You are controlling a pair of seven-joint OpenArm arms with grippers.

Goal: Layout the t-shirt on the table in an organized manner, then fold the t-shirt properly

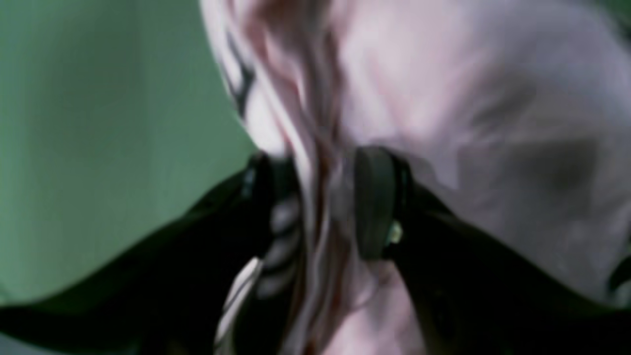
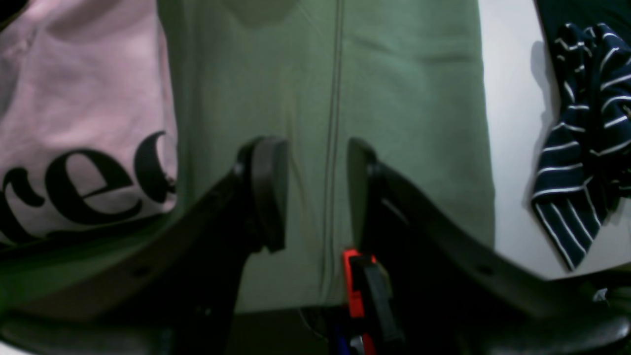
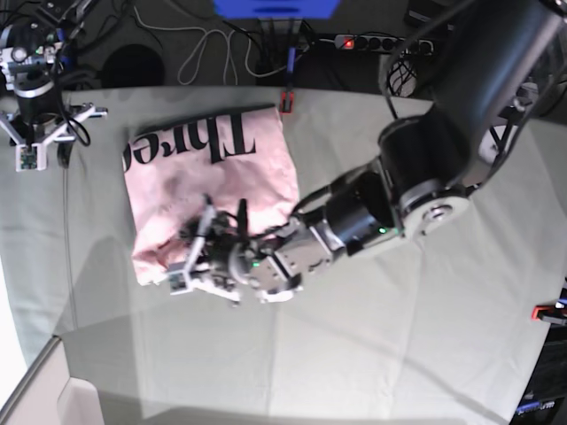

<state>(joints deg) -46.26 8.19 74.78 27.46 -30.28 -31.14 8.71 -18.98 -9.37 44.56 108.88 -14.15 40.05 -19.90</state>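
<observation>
The pale pink t-shirt (image 3: 213, 168) lies folded into a rough rectangle on the left half of the table (image 3: 399, 336), its black lettering along the far edge. My left gripper (image 3: 197, 243) sits low over the shirt's near edge. In the blurred left wrist view its jaws stand apart, and a bunched ridge of the t-shirt (image 1: 443, 98) runs between the pads (image 1: 374, 202). My right gripper (image 2: 315, 192) is open and holds nothing. It hovers over bare table cloth (image 2: 404, 98) at the far left corner (image 3: 44, 124), with the t-shirt (image 2: 84, 98) off to one side.
A red clamp (image 2: 351, 281) grips the table edge under my right gripper. Other red clamps sit at the far edge (image 3: 286, 99) and the right edge (image 3: 549, 312). A navy striped cloth (image 2: 581, 148) lies off the table. Cables and a power strip (image 3: 372, 42) lie beyond the far edge.
</observation>
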